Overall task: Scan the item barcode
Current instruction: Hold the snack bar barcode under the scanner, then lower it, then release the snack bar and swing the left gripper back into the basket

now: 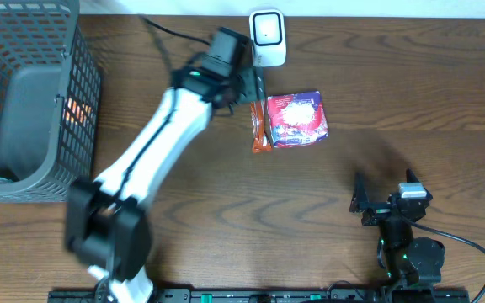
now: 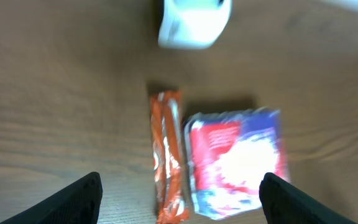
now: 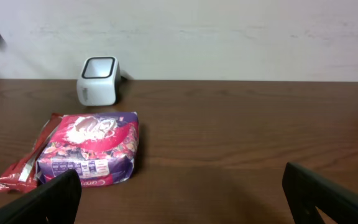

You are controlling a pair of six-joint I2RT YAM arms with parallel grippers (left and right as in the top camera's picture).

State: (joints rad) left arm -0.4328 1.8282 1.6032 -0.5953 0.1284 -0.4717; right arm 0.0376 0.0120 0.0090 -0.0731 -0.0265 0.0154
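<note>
The snack bag [image 1: 296,119] is lying just in front of the scanner [image 1: 268,37], with the orange packet [image 1: 260,126] lying against it. The left gripper [image 2: 182,199] is hovering over both with fingers apart, gripping nothing. Blur is making the labels unreadable. The right gripper [image 3: 185,202] is sitting well away from the scanner, fingers spread wide and partly cut off.

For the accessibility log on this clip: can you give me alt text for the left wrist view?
An orange packet and a red-and-purple bag lie side by side on a wooden table, seen blurred from above between the open fingers of the left tool. A white scanner stands just beyond them.
</note>
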